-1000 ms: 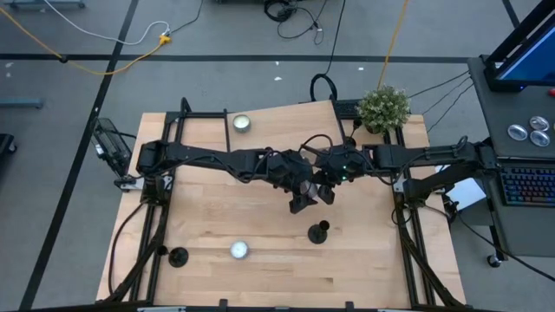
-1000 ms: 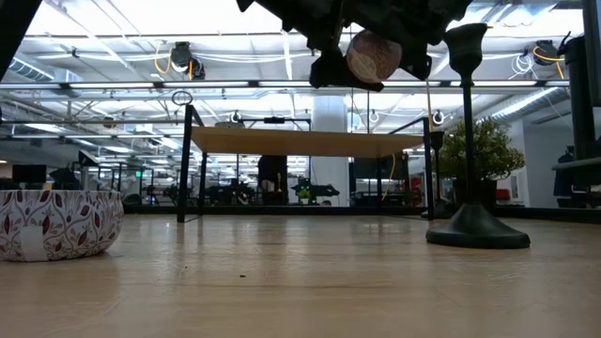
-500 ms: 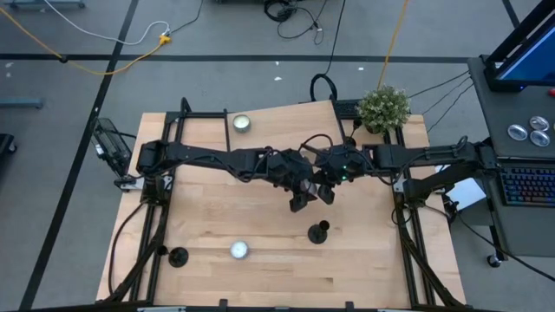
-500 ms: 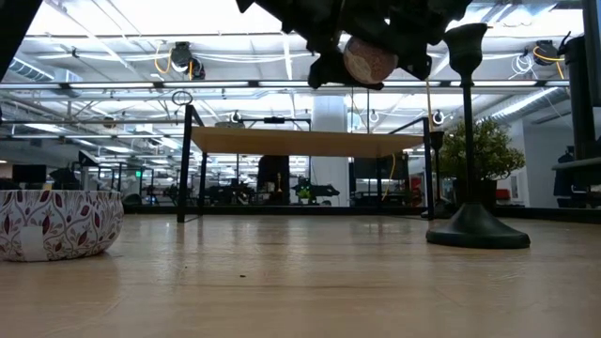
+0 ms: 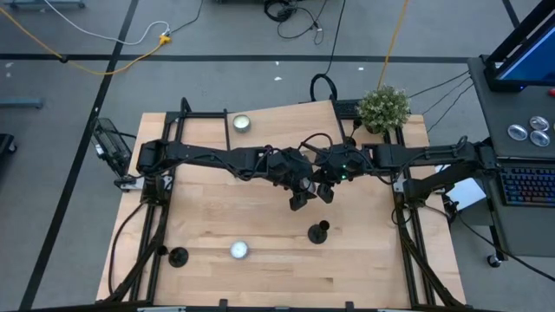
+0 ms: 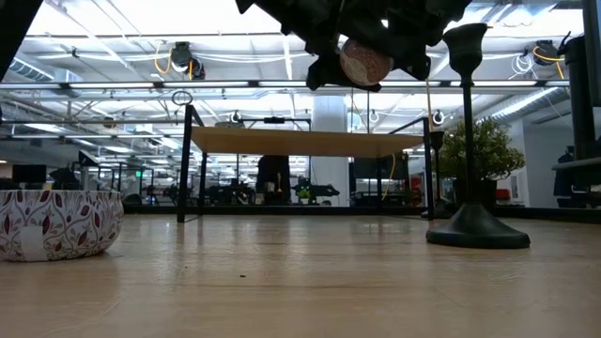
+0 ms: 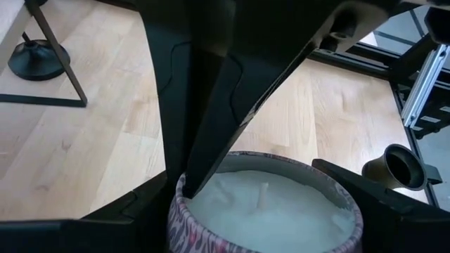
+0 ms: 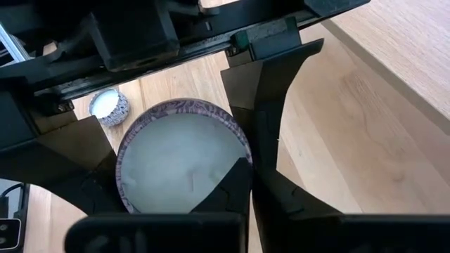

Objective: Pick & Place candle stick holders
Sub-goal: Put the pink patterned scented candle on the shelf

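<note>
A round candle tin (image 8: pixel 179 151) with a patterned wall and white wax hangs above the table's middle, and the low view shows its underside (image 6: pixel 366 61). My left gripper (image 5: pixel 299 201) and my right gripper (image 5: pixel 325 192) meet there, both shut on it. One black candle stick holder (image 5: pixel 319 231) stands upright on its round base just nearer than the grippers, and it appears tall in the low view (image 6: pixel 470 131). Another candle stick holder (image 5: pixel 178 256) stands at the near left. No gripper touches either holder. My left gripper has the tin's outer wall (image 7: pixel 176 211) between its two fingers, one finger on each opposite side, across the tin's width. The fingers slant down from the table's left. The tin sits lifted clear, open top up. My right gripper pinches the tin's rim (image 8: pixel 246 149) on the side nearest it; one finger seems to reach inside over the wax, the other outside. The fingers slant down from the table's right. The tin is clear of the table.
A white candle tin (image 5: pixel 240 123) sits at the far edge and another (image 5: pixel 239 250) near the front, where it shows as a patterned tin (image 6: pixel 56 223). A potted plant (image 5: pixel 383 108) stands at the far right corner. Black frame rails (image 5: pixel 156 217) line both sides.
The tin held between the two grippers has shifted a little toward the table's left and tipped slightly. Both arms have kept their places.
</note>
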Controlling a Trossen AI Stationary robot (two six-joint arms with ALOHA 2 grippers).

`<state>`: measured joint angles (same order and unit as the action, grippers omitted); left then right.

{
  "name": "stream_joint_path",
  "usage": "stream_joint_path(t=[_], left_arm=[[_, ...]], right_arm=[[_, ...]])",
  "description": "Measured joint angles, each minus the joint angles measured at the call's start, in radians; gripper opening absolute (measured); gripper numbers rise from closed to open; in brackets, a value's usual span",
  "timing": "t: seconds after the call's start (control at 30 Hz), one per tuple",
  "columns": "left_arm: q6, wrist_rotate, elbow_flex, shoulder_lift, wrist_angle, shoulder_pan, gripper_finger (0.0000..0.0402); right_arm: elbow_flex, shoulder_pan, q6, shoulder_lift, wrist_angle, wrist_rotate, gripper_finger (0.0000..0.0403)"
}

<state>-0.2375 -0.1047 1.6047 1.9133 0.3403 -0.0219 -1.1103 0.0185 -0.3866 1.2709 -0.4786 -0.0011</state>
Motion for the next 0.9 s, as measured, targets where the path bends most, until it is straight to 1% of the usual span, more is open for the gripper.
stream_joint_path(t=[0.27, 0.43, 0.53, 0.63, 0.7, 0.73, 0.8, 0.9], left_arm=[[0.001, 0.004, 0.000, 0.000, 0.004, 0.000, 0.0287], [0.004, 0.023, 0.000, -0.001, 0.007, 0.000, 0.0287], [0.000, 0.041, 0.000, -0.011, 0.037, -0.001, 0.0287], [0.000, 0.103, 0.000, -0.035, 0.083, -0.002, 0.0287], [-0.001, 0.157, 0.000, -0.055, 0.144, -0.002, 0.0287], [-0.002, 0.185, 0.000, -0.065, 0.144, -0.001, 0.0287], [-0.004, 0.265, 0.000, -0.097, 0.201, -0.001, 0.0292], [-0.032, 0.420, 0.000, -0.138, 0.269, -0.001, 0.0300]], right_arm=[[0.000, 0.000, 0.006, 0.000, 0.000, 0.000, 0.0001], [0.000, 0.000, 0.010, -0.005, -0.005, 0.000, 0.0022], [0.000, 0.001, 0.009, -0.021, -0.023, -0.004, 0.0039], [0.000, 0.002, 0.009, -0.050, -0.046, -0.002, 0.0056], [0.000, 0.005, 0.007, -0.076, -0.066, 0.004, 0.0066], [0.000, 0.007, 0.006, -0.091, -0.072, 0.014, 0.0070], [0.000, 0.007, 0.004, -0.119, -0.100, 0.035, 0.0075], [0.000, 0.007, 0.003, -0.152, -0.121, 0.056, 0.0079]])
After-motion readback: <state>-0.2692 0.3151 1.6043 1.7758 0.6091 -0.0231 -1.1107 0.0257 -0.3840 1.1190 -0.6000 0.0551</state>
